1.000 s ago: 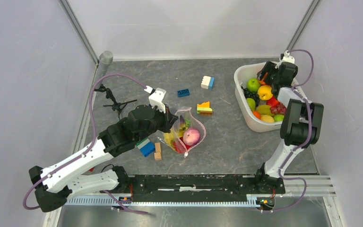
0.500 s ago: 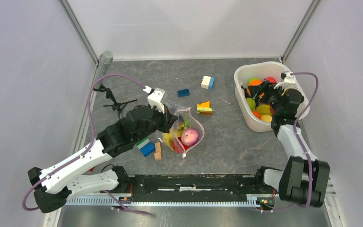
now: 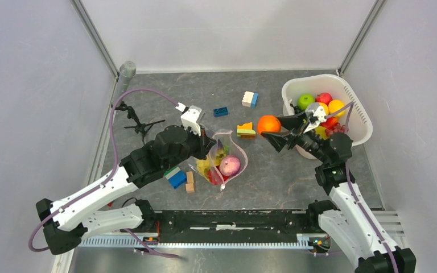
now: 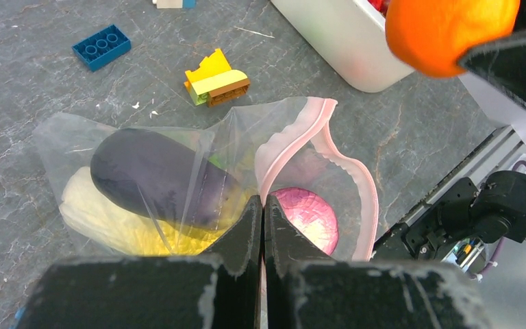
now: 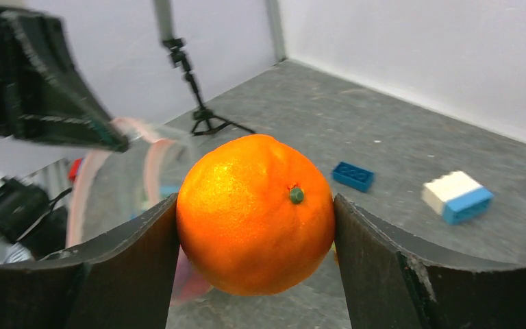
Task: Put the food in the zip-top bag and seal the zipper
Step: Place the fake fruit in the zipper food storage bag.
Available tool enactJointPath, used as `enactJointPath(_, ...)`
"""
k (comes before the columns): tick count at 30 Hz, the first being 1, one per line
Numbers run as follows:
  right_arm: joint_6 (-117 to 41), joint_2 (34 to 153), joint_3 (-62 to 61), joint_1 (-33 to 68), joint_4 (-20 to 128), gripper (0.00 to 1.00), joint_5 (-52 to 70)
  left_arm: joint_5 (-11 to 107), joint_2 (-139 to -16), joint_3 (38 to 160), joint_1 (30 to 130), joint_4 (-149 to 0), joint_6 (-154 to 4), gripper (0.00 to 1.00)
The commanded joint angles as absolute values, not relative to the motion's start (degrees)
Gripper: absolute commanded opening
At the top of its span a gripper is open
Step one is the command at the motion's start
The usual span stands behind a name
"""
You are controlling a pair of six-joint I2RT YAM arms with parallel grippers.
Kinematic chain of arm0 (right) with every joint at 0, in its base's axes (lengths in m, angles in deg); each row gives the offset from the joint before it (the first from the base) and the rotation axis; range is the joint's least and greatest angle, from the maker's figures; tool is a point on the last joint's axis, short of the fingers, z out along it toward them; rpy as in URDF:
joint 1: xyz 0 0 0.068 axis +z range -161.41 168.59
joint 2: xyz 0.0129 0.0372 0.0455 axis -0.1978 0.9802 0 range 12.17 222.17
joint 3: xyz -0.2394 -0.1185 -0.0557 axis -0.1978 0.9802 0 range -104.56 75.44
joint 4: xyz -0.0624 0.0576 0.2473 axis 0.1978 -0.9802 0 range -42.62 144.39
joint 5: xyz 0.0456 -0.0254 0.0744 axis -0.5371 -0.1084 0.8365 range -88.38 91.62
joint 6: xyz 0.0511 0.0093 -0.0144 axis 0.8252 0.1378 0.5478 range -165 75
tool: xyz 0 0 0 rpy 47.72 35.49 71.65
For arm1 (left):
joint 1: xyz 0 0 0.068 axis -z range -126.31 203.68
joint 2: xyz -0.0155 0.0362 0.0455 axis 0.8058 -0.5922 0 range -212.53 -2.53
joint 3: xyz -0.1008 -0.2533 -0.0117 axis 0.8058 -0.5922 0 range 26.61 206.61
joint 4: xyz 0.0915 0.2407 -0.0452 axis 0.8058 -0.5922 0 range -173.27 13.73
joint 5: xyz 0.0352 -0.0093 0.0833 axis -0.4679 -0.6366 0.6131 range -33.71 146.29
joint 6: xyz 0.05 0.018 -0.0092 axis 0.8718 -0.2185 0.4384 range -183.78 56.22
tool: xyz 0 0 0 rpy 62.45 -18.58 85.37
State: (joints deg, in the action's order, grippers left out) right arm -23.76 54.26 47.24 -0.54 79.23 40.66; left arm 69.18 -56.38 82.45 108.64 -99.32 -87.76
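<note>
Gripping: right jaws orange [image 5: 255,212], left jaws zipper [image 4: 289,145].

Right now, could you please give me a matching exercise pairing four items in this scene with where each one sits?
Things:
1. orange
2. purple eggplant
3. green apple
4. blue brick

Places:
A. inside the zip-top bag
B. lying on the table
C. gripped by the right tool
D. in the white basket

Pairs: 1-C, 2-A, 3-D, 4-B.
</note>
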Motion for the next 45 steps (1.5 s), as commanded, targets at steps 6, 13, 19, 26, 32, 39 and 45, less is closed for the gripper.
enactJointPath(6, -27.77, 55.40, 42.55, 14.20, 78.92, 0.49, 47.58, 68.79, -56.32, 82.65, 108.22, -95.87, -87.51, 0.03)
enactJointPath(13, -40.56, 60.07, 36.75, 30.99, 66.98, 0.49, 37.35, 68.09, -57.59, 83.96, 108.23, -96.05, -87.13, 0.03)
enactJointPath(19, -47.98, 67.16, 30.51, 40.16, 56.34, 0.47, 17.06, 66.80, -57.30, 84.62, 108.24, -95.96, -87.68, 0.03)
enactJointPath(26, -52.86, 69.24, 29.30, 45.74, 55.48, 0.47, 2.39, 67.04, -56.04, 85.13, 108.22, -96.88, -87.49, 0.03)
enactJointPath(32, -56.55, 71.97, 30.60, 51.97, 61.34, 0.53, -11.46, 65.00, -56.14, 86.52, 108.27, -97.00, -87.67, 0.03)
enactJointPath(39, -60.53, 75.20, 33.92, 56.70, 70.17, 0.58, -17.77, 63.64, -55.32, 87.65, 108.22, -97.01, -87.95, 0.03)
enactJointPath(45, -59.70, 75.23, 36.90, 56.64, 74.95, 0.70, -6.34, 64.00, -54.09, 87.87, 108.25, -97.37, -87.95, 0.03)
